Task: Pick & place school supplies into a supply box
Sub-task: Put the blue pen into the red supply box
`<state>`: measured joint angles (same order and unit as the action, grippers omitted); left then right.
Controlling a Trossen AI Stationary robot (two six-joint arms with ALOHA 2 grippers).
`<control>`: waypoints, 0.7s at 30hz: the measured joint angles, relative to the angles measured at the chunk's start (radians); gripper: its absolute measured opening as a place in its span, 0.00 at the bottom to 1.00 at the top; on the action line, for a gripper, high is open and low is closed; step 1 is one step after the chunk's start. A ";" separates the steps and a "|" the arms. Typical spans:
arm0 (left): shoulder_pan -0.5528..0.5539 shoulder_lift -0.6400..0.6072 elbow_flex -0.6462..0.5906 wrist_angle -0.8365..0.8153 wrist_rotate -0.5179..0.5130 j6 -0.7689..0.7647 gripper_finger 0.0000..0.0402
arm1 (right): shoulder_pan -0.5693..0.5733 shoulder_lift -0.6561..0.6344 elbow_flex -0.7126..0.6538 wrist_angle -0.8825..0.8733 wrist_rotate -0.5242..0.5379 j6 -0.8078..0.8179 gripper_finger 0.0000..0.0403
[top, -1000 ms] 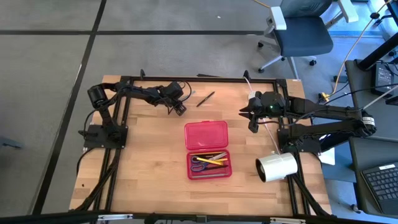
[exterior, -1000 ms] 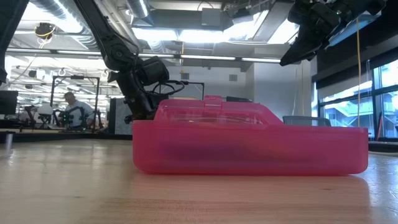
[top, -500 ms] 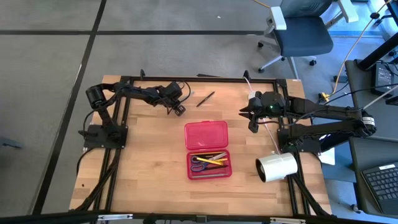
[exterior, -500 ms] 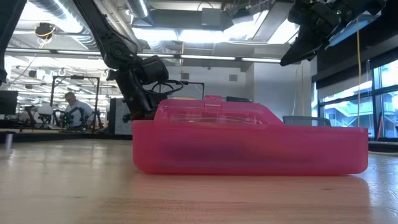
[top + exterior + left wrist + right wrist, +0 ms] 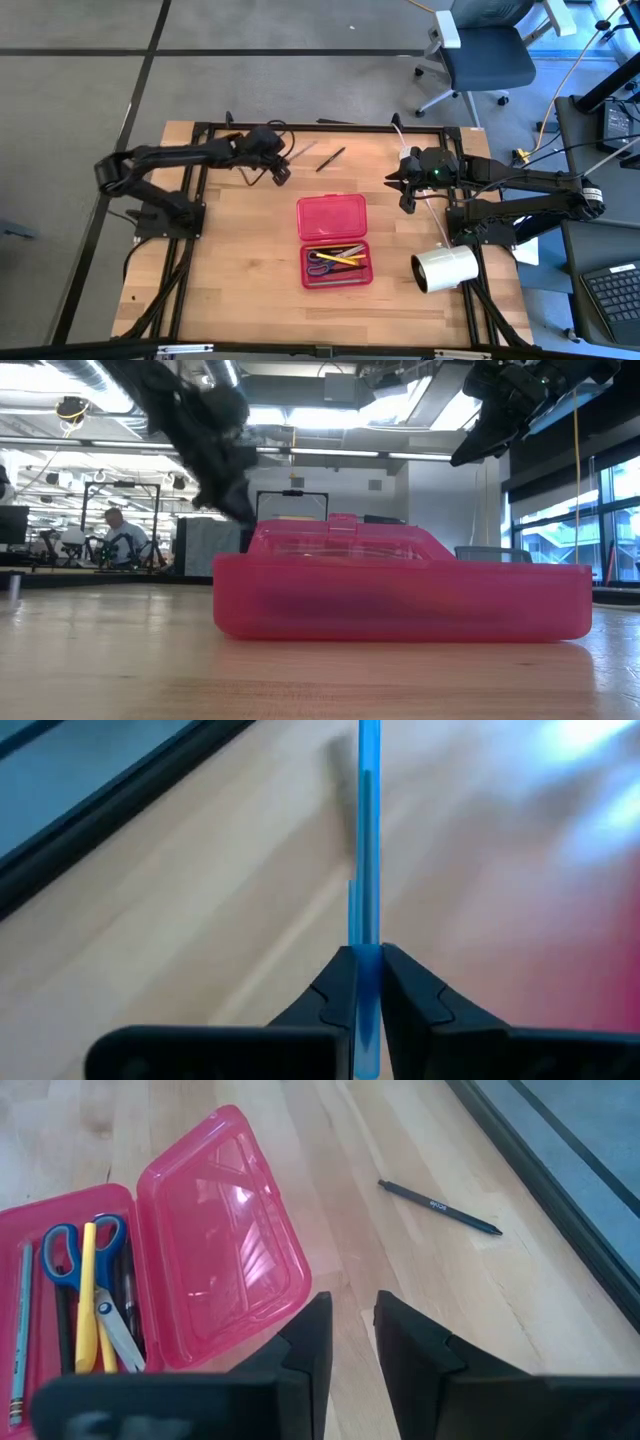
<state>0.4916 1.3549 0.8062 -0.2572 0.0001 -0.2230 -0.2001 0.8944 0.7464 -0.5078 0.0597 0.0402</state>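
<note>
A thin blue pen [image 5: 368, 840] sticks out ahead of my left gripper [image 5: 368, 982], which is shut on it above the far left part of the table [image 5: 281, 172]. The supply box [image 5: 335, 241] is a red translucent case lying open mid-table, its lid [image 5: 225, 1230] folded back. Its tray [image 5: 337, 265] holds blue-handled scissors [image 5: 75, 1245] and yellow and dark pens. A dark pen [image 5: 331, 158] lies on the wood beyond the box. My right gripper [image 5: 350, 1335] hangs open above the table's right side [image 5: 405, 188], holding nothing. My left gripper pinches the blue pen near one end [image 5: 367, 958] between its two fingers. The pen runs along the fingers and points straight out ahead of them. The dark pen lies below it on the wood.
A big white roll [image 5: 445, 268] lies at the table's right edge, near the front. The black frame rail [image 5: 300, 126] runs along the far edge. Bare wood stretches left of the box. A person sits far off in the room [image 5: 112, 530].
My left arm has swung, its elbow moving out toward the table's left edge. Its gripper has risen from behind the box and shifted slightly toward the far left; it shows blurred in the low view. My right arm has kept still.
</note>
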 joint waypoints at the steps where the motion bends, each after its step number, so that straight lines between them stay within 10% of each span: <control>1: -0.021 -0.025 0.000 0.013 0.022 -0.001 0.04 | 0.000 0.000 0.000 0.000 0.000 0.000 0.21; 9: -0.275 -0.062 0.063 0.078 -0.004 -0.053 0.04 | 0.000 0.000 0.000 0.002 0.000 0.000 0.21; 21: -0.631 0.210 0.281 0.043 -0.059 -0.073 0.04 | 0.000 0.000 0.000 0.001 0.000 0.001 0.21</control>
<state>-0.1393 1.5645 1.0875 -0.2140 -0.0586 -0.2957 -0.2004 0.8944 0.7460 -0.5064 0.0601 0.0409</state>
